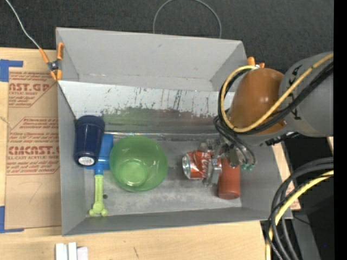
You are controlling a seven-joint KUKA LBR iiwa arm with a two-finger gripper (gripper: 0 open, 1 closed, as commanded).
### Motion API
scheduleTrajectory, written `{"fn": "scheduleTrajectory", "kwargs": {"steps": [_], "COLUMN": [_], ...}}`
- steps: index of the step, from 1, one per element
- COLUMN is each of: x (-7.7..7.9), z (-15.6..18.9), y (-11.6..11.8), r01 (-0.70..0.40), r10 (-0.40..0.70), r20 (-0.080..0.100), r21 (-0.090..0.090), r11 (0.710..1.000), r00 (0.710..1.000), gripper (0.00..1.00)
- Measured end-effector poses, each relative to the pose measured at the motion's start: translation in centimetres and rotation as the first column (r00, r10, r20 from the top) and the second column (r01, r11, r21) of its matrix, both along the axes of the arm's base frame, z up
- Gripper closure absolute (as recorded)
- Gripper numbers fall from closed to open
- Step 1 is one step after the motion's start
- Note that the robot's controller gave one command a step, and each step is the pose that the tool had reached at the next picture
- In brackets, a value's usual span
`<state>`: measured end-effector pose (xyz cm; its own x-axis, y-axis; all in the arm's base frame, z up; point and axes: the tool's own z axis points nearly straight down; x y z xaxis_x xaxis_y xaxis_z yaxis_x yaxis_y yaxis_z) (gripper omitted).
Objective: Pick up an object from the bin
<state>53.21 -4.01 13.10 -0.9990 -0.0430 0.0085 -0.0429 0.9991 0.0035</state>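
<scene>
Bin (146,64), left to right. A dark blue cup (88,140) lies on its side at the left wall, touching a blue-and-green brush (99,191). A green bowl (138,164) sits upright just beside them. All three look loosely dropped.

At centre right a crushed red can (196,164) lies close to a dark red cylinder (229,184).

The gripper (226,164) hangs low over that pair. Its fingers are parted and grasp nothing visible. The arm (257,99) reaches in from the right, with the wrist angled down.

- A crushed red-and-silver drink can (195,165) is lying on its side, right of centre on the bin (162,202) floor
- A dark red cylinder (229,184) is sitting just beside it, rightwards
</scene>
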Motion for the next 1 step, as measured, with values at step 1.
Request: {"fn": "scheduleTrajectory", "kwargs": {"steps": [1], "x": [-0.1], "z": [0.38], "y": [0.01], "r01": [0.0], "r10": [0.0], "r20": [-0.005], "r21": [0.0], "r11": [1.0], "r00": [1.0], "gripper": [1.0]}}
